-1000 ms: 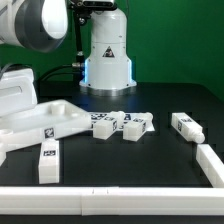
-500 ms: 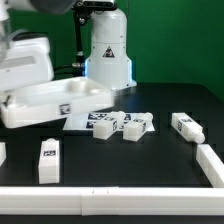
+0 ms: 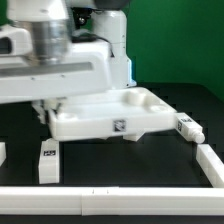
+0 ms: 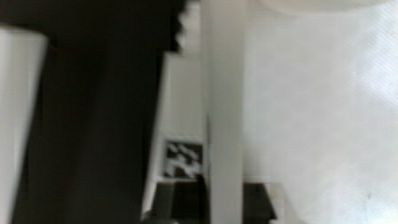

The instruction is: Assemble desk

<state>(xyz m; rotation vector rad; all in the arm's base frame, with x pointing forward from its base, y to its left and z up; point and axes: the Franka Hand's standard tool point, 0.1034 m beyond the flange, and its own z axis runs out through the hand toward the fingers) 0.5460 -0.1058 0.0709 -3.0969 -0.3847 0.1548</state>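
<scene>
My gripper is shut on the left end of the white desk slab and holds it tilted above the table in the middle of the exterior view. In the wrist view the slab's wall stands between my dark fingers, and my gripper is closed on it, with a tag beside it. One white leg lies at the front left. Another leg lies at the right. The other legs are hidden behind the slab.
A long white border rail runs along the front edge and turns up the exterior view's right side. The robot's white base stands at the back. A white part's end shows at the far left.
The arm has carried the slab from the exterior view's left toward the middle and right. It now covers the legs that lay in the middle.
</scene>
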